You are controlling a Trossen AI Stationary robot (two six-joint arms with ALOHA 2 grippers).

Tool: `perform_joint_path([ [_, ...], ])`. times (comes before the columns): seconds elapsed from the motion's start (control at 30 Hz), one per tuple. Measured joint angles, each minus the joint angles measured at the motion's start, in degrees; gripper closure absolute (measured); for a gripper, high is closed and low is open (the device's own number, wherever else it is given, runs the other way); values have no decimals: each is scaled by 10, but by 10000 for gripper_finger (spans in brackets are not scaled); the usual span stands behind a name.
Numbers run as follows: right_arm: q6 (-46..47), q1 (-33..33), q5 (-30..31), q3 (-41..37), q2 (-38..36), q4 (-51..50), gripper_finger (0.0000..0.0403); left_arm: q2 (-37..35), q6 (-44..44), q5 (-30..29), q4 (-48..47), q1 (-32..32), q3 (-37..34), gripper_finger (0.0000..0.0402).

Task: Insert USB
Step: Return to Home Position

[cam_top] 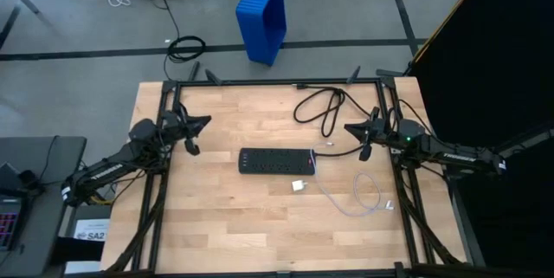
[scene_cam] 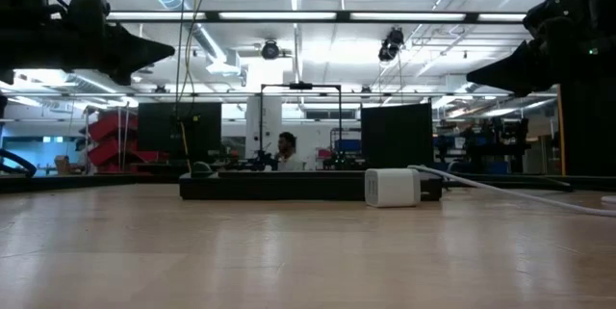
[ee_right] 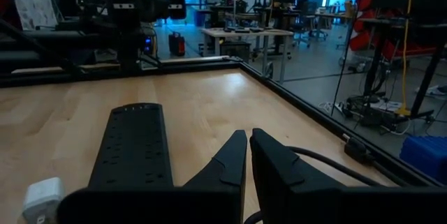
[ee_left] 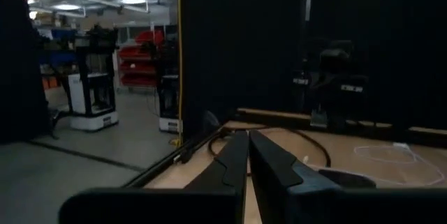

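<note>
The USB cable (cam_top: 359,198) lies loosely looped on the table right of centre, thin and white, and shows faintly in the left wrist view (ee_left: 387,155). A small white plug block (cam_top: 299,188) rests on the wood beside it, also seen in the low view (scene_cam: 393,188) and right wrist view (ee_right: 40,199). The black power strip (cam_top: 277,162) lies flat mid-table. My left gripper (cam_top: 205,121) hovers shut at the table's left side. My right gripper (cam_top: 349,128) hovers shut at the right side, above the thick black cord (cam_top: 322,109).
The thick black cord curls over the far right part of the table. A black metal frame (cam_top: 277,82) runs along the table's far edge. A blue bin (cam_top: 263,16) stands on the floor beyond. Bare wood (cam_top: 242,226) spreads along the near side.
</note>
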Motion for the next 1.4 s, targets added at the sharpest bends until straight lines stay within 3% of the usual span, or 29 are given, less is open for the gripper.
perform_joint_path([
  [0.17, -1, 0, 0, 0, 0, 0, 403, 0, 2, -22, -37, 0, 0, 402],
  [0.57, -1, 0, 0, 0, 0, 0, 402, 0, 1, 6, -63, 0, 0, 402],
  [1.4, 0, 0, 0, 0, 0, 0, 403, 3, 2, 3, -65, 0, -1, 402],
])
